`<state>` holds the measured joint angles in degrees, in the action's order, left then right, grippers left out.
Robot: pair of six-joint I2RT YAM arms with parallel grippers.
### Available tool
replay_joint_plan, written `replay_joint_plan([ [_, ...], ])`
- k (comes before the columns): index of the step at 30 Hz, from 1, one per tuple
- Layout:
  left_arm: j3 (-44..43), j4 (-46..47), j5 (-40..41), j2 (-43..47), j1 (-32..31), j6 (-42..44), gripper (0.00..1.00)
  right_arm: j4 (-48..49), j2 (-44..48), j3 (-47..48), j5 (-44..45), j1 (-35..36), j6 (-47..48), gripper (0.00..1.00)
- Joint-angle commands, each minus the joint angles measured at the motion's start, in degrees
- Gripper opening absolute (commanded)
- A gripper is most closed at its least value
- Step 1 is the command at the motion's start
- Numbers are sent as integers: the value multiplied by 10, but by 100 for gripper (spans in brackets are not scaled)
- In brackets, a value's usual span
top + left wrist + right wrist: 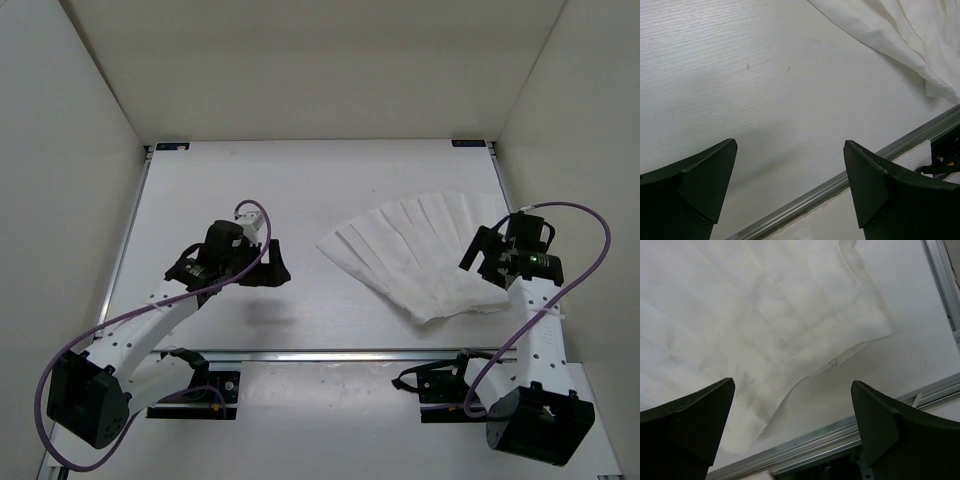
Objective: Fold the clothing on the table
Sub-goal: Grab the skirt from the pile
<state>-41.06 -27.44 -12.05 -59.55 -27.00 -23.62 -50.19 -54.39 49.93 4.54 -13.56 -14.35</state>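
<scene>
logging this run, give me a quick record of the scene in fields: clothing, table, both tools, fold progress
clothing: white, pleated, fan-shaped, spread out on the right half of the table, narrow end toward the near edge
table: matte white
left tool: open, holding nothing, over bare table to the left of the clothing
right tool: open, holding nothing, above the clothing's right near corner
fold progress: not started

White table [250,190] – pleated clothing [420,255] lies fanned at right.
</scene>
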Motion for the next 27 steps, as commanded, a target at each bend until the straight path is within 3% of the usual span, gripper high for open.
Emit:
replay_joint_plan([
  [1, 8, 7, 5, 14, -9, -7, 99, 14, -2, 3, 13, -11, 5, 99],
  [9, 22, 26, -24, 55, 1, -13, 98, 67, -48, -1, -40, -57, 6, 99],
  [13, 33, 39, -26, 70, -4, -21, 99, 63, -71, 15, 13, -68, 15, 99],
  [20, 34, 31, -33, 77, -16, -16, 99, 99, -97, -37, -22, -110, 21, 99],
  [27, 54, 37, -42, 114, 5, -18, 98, 86, -161, -33, 28, -168, 20, 99],
])
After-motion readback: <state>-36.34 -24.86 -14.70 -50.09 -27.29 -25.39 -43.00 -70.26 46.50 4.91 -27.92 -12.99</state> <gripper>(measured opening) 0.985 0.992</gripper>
